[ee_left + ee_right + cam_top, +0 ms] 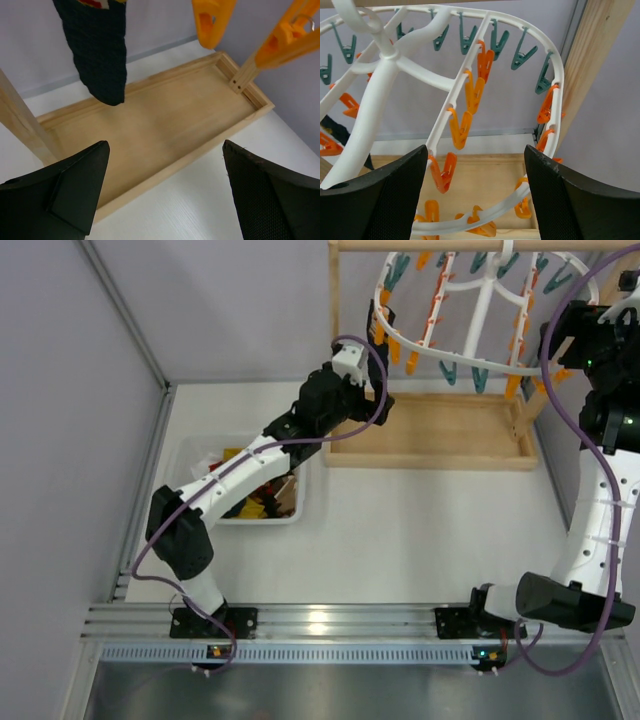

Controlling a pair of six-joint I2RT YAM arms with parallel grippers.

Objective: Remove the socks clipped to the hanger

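At the table's (430, 530) 1 o'clock corner: one wooden rack (430, 435), made of a shallow tray base, upright posts and a top rod. Item, one hanger (385, 65), a white oval frame with cross ribs, hung under that rod above the tray. It carries orange clips (212, 20) and teal clips (497, 42) in rows along the rim and ribs, too many and too overlapped to count surely. Item, one sock (100, 55) that can be made out, dark navy with a fleck of red and white at its top edge. It hangs from the hanger's 9 o'clock side with its toe free above the tray and touching nothing. Two orange clips dangle beside it toward 2 o'clock in the left wrist view. Item, two arms. The left gripper (165, 145) is released with its fingers spread wide. It sits below the sock, which is at its 11 o'clock, and grasps nothing. The right gripper (475, 147) is likewise released and wide. It faces the hanger's 3 o'clock rim and holds no clip or fabric. Item, one white bin (195, 455) at the table's 9 o'clock, under the left arm, holding a mixed heap of clothes (255, 502) in red, yellow and dark tones.
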